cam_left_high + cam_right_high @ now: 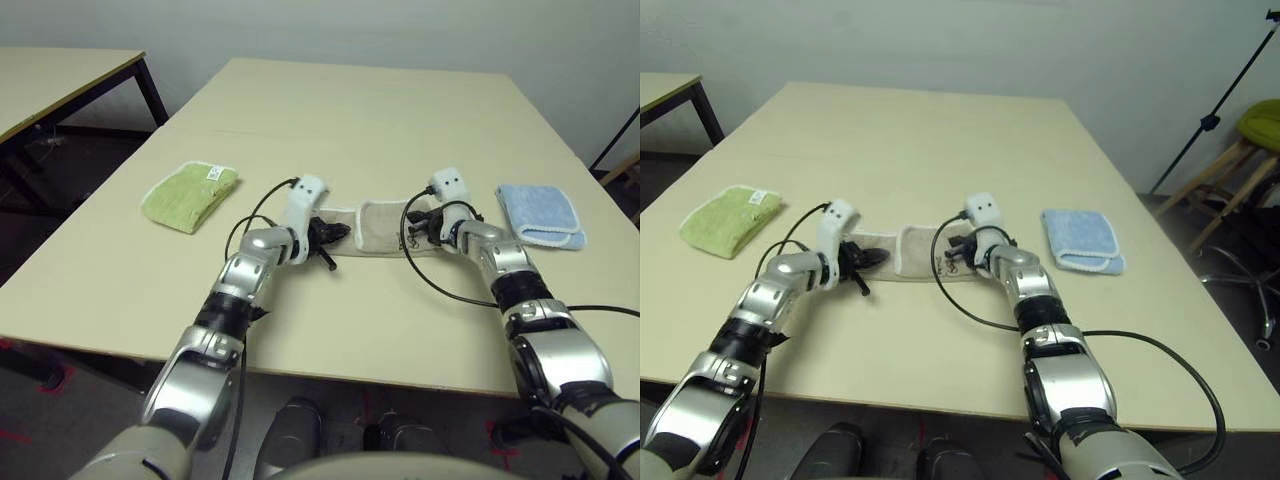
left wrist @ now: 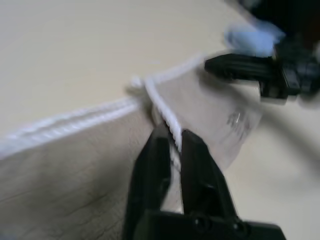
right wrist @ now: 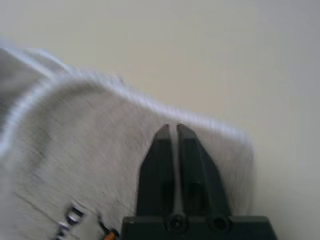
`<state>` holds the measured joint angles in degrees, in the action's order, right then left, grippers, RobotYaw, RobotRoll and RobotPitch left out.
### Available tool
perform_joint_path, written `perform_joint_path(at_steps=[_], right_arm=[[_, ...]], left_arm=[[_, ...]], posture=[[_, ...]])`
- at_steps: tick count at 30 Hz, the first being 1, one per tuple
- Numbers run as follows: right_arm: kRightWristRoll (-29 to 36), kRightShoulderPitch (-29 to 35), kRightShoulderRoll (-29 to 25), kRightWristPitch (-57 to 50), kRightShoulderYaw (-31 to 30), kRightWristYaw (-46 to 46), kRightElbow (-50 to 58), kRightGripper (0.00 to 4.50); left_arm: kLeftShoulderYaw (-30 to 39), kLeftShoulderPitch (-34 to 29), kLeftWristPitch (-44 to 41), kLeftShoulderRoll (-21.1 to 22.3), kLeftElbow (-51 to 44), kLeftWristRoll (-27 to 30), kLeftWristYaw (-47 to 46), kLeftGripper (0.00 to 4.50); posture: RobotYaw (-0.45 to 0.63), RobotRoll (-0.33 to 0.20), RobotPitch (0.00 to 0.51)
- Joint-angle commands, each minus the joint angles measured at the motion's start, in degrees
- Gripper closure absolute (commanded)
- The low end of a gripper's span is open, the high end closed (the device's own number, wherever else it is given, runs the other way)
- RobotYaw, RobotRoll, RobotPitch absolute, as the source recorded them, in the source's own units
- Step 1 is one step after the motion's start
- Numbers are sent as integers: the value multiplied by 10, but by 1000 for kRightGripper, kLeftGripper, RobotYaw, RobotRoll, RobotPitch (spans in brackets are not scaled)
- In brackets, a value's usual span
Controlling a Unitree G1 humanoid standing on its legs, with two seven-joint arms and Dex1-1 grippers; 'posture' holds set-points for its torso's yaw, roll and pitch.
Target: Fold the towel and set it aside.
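The beige-tan terry towel with white stitched edging (image 1: 385, 230) lies as a narrow strip near the front middle of the pale wooden table (image 1: 350, 110), stretched between both arms. The left gripper (image 2: 172, 137) is over the cloth by the white edging, its fingers just slightly apart. The right gripper (image 3: 173, 129) sits over the cloth, fingers nearly together. A lime-green folded towel (image 1: 190, 195) lies off left, a light blue folded towel (image 1: 540, 215) off right.
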<state>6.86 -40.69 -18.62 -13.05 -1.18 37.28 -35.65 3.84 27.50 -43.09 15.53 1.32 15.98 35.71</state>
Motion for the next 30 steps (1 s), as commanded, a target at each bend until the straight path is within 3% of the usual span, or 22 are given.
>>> perform_joint_path(at_steps=[1,4,8,9,12,19,30], right_arm=[[-1,21,-24,17,-7,33,49,2819],[8,31,-58,12,-10,85,95,1791],[9,39,-98,14,-16,146,123,288],[8,40,-108,15,-18,160,129,22],[11,41,-134,8,-19,197,145,22],[7,58,-173,20,-28,234,176,22],[17,93,-207,-2,-34,261,229,22]], left_arm=[[77,-24,-155,-8,-75,48,-76,2503],[164,-51,-289,-30,-133,98,-121,1520],[222,-70,-385,-63,-168,117,-164,119],[229,-73,-399,-72,-174,120,-171,0],[279,-53,-425,-128,-158,119,-208,0],[380,14,-408,-192,-72,115,-286,0],[333,37,-311,-202,41,117,-305,0]], posture=[[174,0,29],[181,0,32],[186,0,30],[188,0,30],[190,0,27],[163,0,25],[144,0,28]])
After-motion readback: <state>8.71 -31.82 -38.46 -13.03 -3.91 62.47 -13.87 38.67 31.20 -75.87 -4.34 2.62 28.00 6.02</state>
